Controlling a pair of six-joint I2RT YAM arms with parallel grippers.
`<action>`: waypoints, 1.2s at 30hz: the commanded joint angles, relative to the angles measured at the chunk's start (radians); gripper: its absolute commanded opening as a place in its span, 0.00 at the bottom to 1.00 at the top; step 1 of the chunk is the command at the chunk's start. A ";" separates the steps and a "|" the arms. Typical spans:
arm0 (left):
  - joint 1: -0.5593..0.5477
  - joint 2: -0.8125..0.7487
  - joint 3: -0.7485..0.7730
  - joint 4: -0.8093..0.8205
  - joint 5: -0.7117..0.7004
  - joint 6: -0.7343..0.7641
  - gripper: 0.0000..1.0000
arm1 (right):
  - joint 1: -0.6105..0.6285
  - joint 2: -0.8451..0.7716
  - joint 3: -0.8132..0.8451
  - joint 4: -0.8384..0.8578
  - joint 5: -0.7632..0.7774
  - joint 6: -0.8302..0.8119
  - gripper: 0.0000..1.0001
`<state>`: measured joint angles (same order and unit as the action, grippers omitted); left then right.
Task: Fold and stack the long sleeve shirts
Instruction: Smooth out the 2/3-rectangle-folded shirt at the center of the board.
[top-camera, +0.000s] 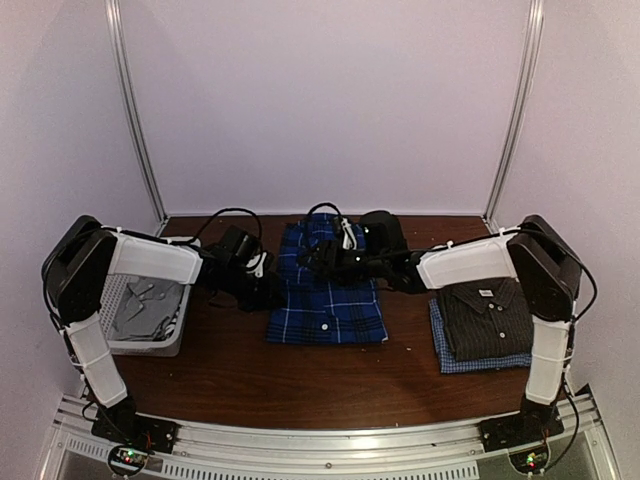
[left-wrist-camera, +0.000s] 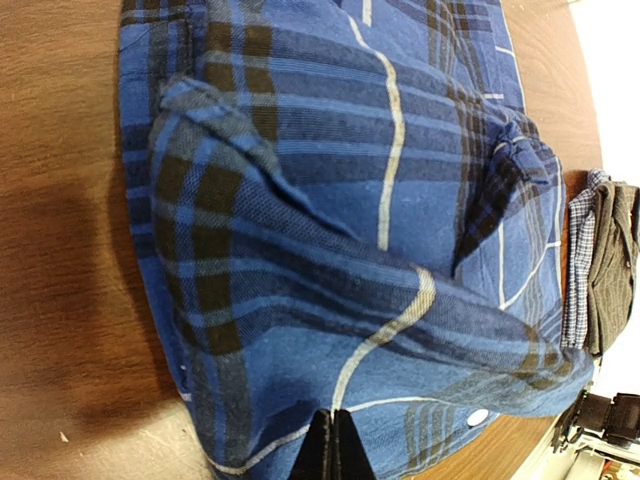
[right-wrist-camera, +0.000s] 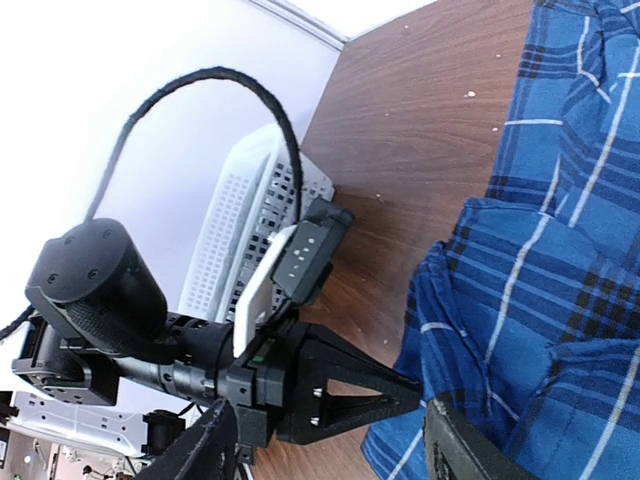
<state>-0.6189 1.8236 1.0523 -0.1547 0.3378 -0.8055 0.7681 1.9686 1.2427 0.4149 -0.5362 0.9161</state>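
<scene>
Meets the left edge of the blue plaid shirt (top-camera: 330, 305) with the left gripper (right-wrist-camera: 405, 392) closed tight, probably pinning it for a fold; cannot tell if cloth is caught. Hovers over its middle with the right gripper (right-wrist-camera: 335, 440) spread apart, ready to grab. Lies mid-table (top-camera: 230, 385), beside the dark grey shirt (top-camera: 488, 315) stacked on the pale blue shirt (top-camera: 455, 362).

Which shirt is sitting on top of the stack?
The dark grey checked shirt, lying folded on the pale blue shirt; the blue plaid shirt lies apart mid-table.
</scene>
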 joint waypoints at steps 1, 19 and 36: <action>-0.001 -0.026 -0.009 0.035 0.013 0.007 0.00 | -0.023 -0.057 0.005 -0.134 0.067 -0.067 0.65; -0.001 -0.018 -0.002 0.034 0.016 0.006 0.00 | 0.030 -0.081 -0.167 -0.076 -0.036 -0.085 0.80; -0.001 -0.010 0.008 0.029 0.016 0.008 0.00 | 0.031 -0.033 -0.123 0.008 -0.104 -0.010 0.79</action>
<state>-0.6189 1.8236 1.0523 -0.1547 0.3447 -0.8051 0.7982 1.9072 1.0725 0.3779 -0.6147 0.8856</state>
